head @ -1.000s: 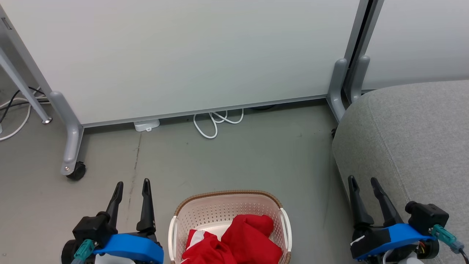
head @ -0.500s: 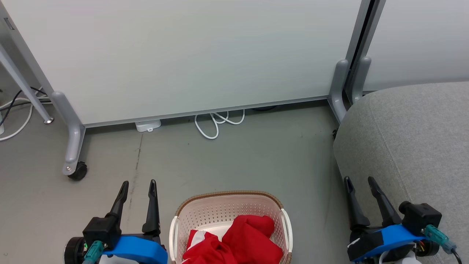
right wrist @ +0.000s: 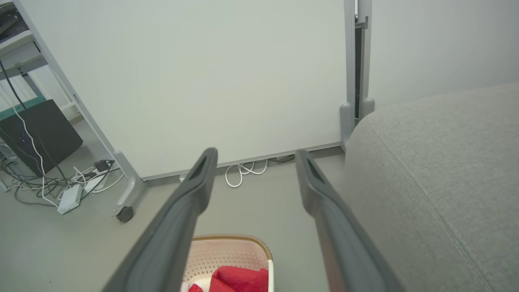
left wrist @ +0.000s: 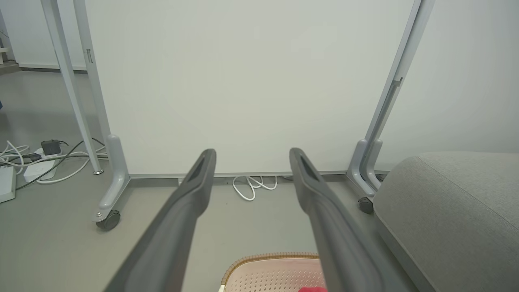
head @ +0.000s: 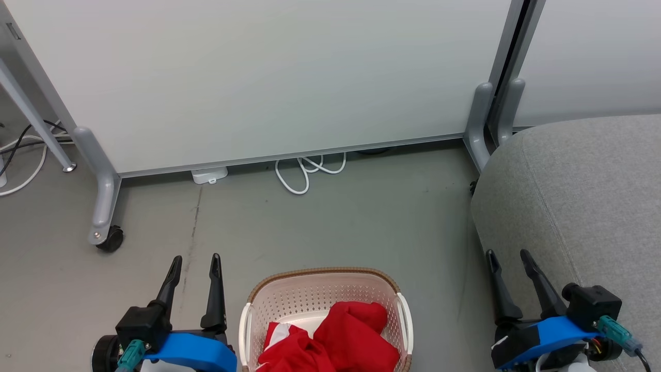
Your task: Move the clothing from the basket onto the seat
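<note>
The clothing (head: 335, 341) lies bunched in the basket (head: 320, 272), left of the seat (head: 583, 196), between the left gripper (head: 197, 256) and right gripper (head: 506, 252), both spread and empty, so 1 should drop onto its highest fold.

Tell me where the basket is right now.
The basket sits on the floor at the bottom centre of the head view, between the left tool and the right tool, left of the grey seat.

Left end effector (head: 196, 256) and right end effector (head: 507, 251) carry dark tapered fingers (head: 213, 294), blue shells (head: 191, 352), teal plugs (head: 131, 350).
</note>
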Controlling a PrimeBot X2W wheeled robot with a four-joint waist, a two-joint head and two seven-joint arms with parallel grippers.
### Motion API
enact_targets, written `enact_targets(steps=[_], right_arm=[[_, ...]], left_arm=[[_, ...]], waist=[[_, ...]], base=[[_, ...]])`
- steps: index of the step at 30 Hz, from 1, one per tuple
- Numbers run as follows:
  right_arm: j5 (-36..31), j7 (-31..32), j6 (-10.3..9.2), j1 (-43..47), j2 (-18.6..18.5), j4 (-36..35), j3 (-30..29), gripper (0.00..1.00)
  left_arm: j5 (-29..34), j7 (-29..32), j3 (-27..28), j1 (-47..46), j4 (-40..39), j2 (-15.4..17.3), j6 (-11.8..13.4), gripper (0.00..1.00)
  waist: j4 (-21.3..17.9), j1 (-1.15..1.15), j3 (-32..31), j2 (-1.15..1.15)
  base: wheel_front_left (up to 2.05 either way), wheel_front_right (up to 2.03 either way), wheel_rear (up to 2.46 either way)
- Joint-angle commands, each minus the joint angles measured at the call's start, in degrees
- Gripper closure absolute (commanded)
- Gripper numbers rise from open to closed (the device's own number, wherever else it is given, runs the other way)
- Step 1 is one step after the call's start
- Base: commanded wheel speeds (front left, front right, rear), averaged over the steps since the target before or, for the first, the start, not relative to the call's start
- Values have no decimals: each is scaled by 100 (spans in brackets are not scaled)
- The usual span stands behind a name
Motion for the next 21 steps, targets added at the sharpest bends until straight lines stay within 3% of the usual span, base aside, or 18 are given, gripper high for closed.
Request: enact_targets(steps=[1,10,21], right_arm=[[-21,16,3,-10,-34,-22,-6,0],[-89,29,3,-133,-33,-107,65,0],[-136,57,3,-469,-31,-362,300,0]], left_arm=[[-10,-30,-17,-100,0,17,2,0],[-200,-29,-88,-153,104,15,11,0],[-188,-25,-387,-804,847,15,-20,0]], waist=[[-3,0,15,0],[-56,0,245,0],[-360,0,1165,0]], base=[[0,0,0],[0,0,0],[0,0,0]])
